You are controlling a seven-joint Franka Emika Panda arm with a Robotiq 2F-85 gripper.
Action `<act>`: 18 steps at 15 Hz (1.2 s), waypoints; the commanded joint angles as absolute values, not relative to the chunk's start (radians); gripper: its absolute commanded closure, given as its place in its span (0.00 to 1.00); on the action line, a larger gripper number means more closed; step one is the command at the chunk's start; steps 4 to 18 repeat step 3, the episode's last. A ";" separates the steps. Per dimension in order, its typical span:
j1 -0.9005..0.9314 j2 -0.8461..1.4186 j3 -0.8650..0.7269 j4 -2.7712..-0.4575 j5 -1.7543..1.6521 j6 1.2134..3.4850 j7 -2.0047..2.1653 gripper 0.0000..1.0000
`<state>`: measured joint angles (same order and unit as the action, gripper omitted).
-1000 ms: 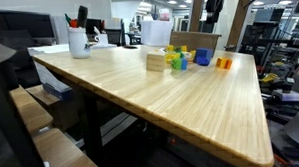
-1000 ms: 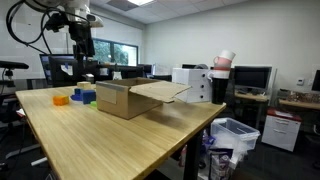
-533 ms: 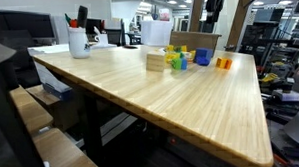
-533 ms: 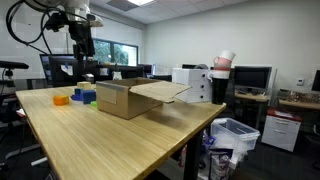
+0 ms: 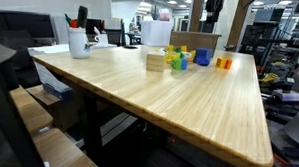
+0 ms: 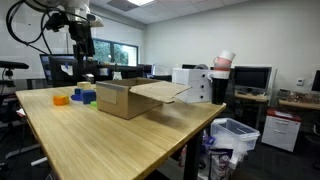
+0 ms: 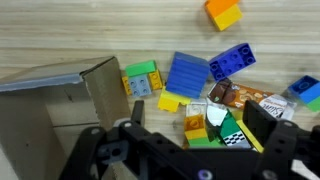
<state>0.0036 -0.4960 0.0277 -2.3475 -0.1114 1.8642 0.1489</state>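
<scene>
The end effector (image 7: 197,128) is hanging above the bench (image 7: 60,30), just off the side of the cardboard box (image 7: 60,100). Its two fingers are standing wide apart with nothing between them. It is gripping nothing and touching nothing (in an exterior view (image 6: 83,45) it is sitting well above the box's height). That high, spread pose is probably giving the wrist camera a straight look down at what is lying below.

Directly beneath it, a heap of toy blocks (image 7: 200,100) is lying just beside the box. The flat blue block (image 7: 187,73) is standing on the bench beside the other blocks. A green block (image 7: 142,74) is sitting against the box wall, and a yellow block (image 7: 172,102) is sitting next to the blue one. They are close together and tilting at odd angles, which suggests a loose, tipped-out pile rather than anything stacked on purpose.

A dark blue brick (image 7: 232,61) is lying a little farther from the box. An orange block (image 7: 224,12) is lying farther out than that, apart from the heap.

The box is resting on the bench with one flap (image 6: 160,90) folded out flat, so its top is standing open.
</scene>
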 commanded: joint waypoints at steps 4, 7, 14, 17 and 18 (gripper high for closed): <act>-0.004 -0.496 0.035 -2.345 -0.108 1.862 0.146 0.00; -0.004 -0.496 0.035 -2.345 -0.108 1.862 0.146 0.00; -0.004 -0.496 0.035 -2.345 -0.108 1.862 0.146 0.00; -0.004 -0.496 0.035 -2.345 -0.108 1.862 0.146 0.00; -0.004 -0.496 0.035 -2.345 -0.108 1.862 0.146 0.00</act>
